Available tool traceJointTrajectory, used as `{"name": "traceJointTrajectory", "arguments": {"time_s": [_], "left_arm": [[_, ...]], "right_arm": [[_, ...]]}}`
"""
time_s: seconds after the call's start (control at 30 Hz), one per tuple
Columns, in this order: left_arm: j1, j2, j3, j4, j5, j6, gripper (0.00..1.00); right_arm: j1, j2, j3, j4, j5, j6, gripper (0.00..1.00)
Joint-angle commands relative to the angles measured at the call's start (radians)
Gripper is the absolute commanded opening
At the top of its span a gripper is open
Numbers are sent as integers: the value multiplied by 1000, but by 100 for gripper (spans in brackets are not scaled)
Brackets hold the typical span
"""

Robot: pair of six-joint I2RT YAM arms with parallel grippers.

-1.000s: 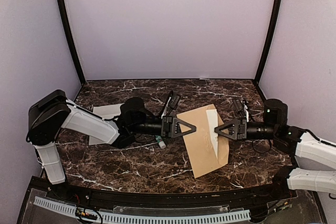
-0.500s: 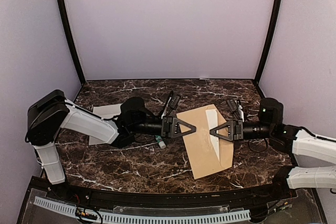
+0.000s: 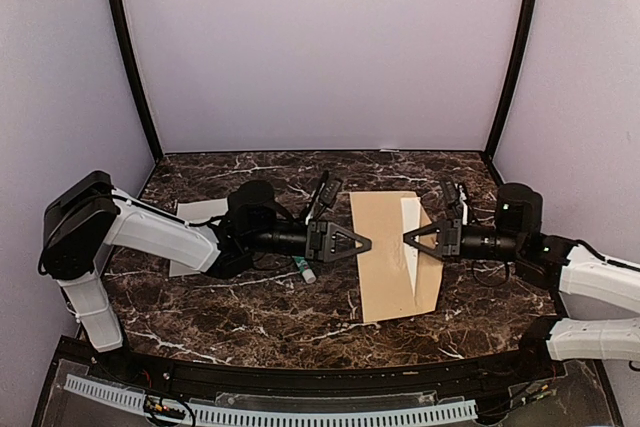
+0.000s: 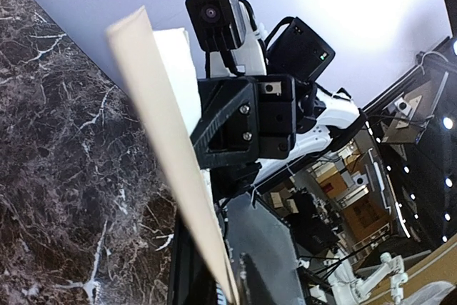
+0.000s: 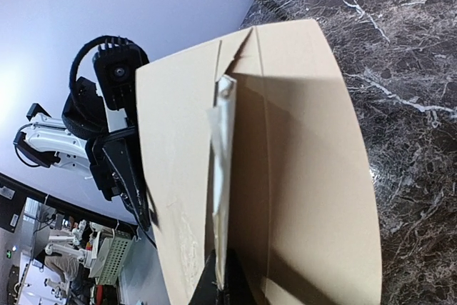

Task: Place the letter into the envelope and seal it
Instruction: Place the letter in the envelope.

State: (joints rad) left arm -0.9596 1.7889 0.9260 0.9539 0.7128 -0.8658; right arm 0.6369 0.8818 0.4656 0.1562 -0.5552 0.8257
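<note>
The tan envelope (image 3: 385, 257) hangs above the marble table between my two grippers. The white letter (image 3: 410, 225) sits in its mouth, with a strip showing along the right side. My right gripper (image 3: 408, 239) is shut on the letter's edge: in the right wrist view the thin white letter (image 5: 221, 176) runs down into the pinched right gripper (image 5: 225, 292), with the envelope (image 5: 307, 162) folded around it. My left gripper (image 3: 366, 243) is at the envelope's left edge. In the left wrist view the envelope (image 4: 168, 141) passes between the slightly parted jaws of the left gripper (image 4: 239, 291).
A white sheet (image 3: 200, 212) lies flat at the left, under the left arm. A small stick with a green end (image 3: 304, 269) lies on the table (image 3: 250, 317) just below the left gripper. Dark frame posts stand at both back corners.
The right gripper has shut on the letter. The envelope has swung round to stand squarer to the table's edge. The left jaws have eased apart a little.
</note>
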Motion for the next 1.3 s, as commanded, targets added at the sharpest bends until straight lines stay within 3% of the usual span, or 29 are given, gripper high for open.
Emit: {"name": "traceJointTrajectory", "arguments": {"time_s": [0.0,0.5,0.83,1.27], "left_arm": [[-2,-48,-14,-19,14,24,1],[-2,-49,24,-85,96,67,0],[-2,-25,44,-12,123,27,0],[-4,3,70,12,131,9,3]], "right_arm": [[5,-11,63,-57,40,-22,0],[-83,14,125,-299,-96,-140,0],[-80,38,66,-88,-215,-42,0],[-44,54,81,-12,-194,-15,0]]}}
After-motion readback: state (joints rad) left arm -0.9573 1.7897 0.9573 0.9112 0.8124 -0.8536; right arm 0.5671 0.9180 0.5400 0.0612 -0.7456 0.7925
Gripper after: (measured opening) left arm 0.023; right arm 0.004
